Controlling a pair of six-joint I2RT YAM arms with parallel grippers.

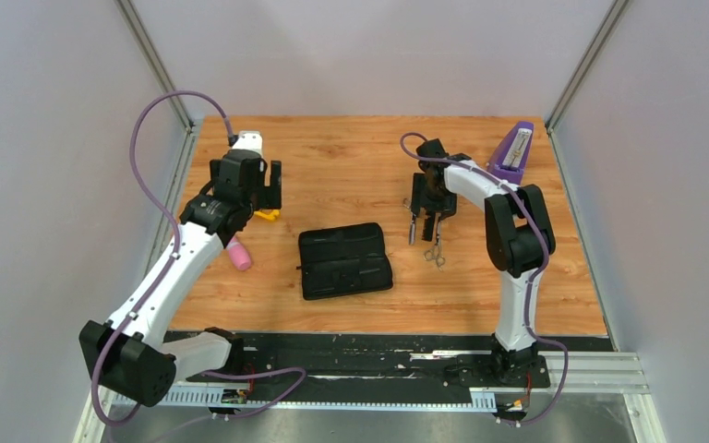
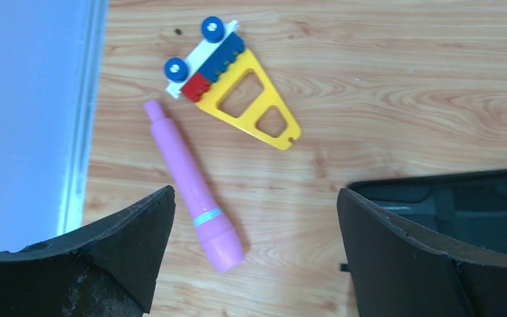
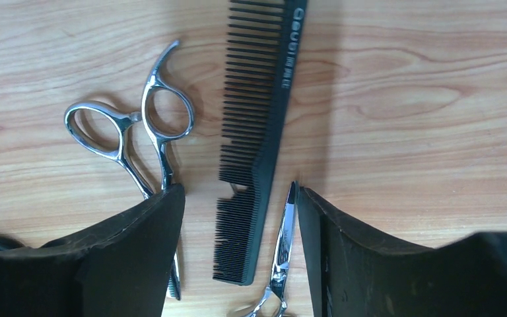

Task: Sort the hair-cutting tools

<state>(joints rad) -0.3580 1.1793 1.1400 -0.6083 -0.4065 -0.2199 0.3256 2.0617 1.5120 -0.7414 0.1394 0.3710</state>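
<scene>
In the right wrist view a straight black comb [image 3: 256, 132] lies on the wood. One pair of silver scissors [image 3: 135, 129] lies to its left, and the blade of a second pair [image 3: 284, 241] to its right. My right gripper [image 3: 239, 198] is open, low over the comb, with a finger on each side and touching nothing. From above, scissors [image 1: 436, 250] show just in front of the right gripper [image 1: 432, 209]. I cannot make out the comb with a handle. My left gripper [image 2: 256, 198] is open and empty above a tube and a toy.
A pink tube [image 2: 195, 191] and a yellow, blue and red toy [image 2: 237, 86] lie under the left gripper [image 1: 263, 196]. A black zip case [image 1: 344, 261] lies in the middle. A purple and white object [image 1: 515, 150] stands at the back right. Walls enclose the table.
</scene>
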